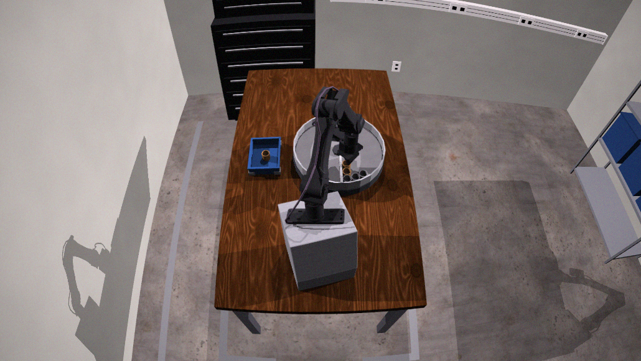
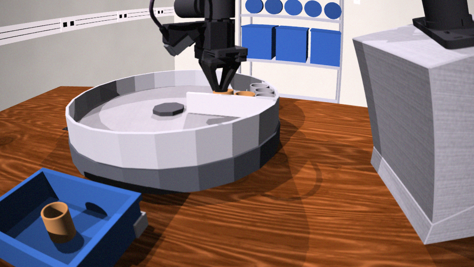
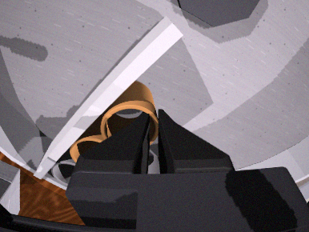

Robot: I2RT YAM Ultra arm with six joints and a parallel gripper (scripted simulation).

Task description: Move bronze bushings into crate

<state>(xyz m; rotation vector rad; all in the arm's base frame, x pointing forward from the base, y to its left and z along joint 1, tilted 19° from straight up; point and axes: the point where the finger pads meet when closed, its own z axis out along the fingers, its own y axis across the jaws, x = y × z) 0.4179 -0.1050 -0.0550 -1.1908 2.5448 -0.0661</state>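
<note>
Nearest on the bench point(image 2: 298, 212), in the blue crate point(image 2: 109, 202): one bronze bushing point(image 2: 58, 221) already delivered. Farther, on the turntable point(image 2: 165, 146), behind the white divider point(image 2: 212, 102): fingers point(image 2: 221, 86) almost together, clamped on the wall of a second bronze bushing point(image 3: 130, 113), probably for lifting out. Beyond, grey bushings point(image 2: 262, 89) to leave.

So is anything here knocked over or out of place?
Nothing stands out. One bronze bushing stands in the crate; the pincer grips the wall of another on the turntable.

jaws pinch a bronze bushing point(image 2: 222, 91) on the turntable point(image 2: 172, 146).
</note>
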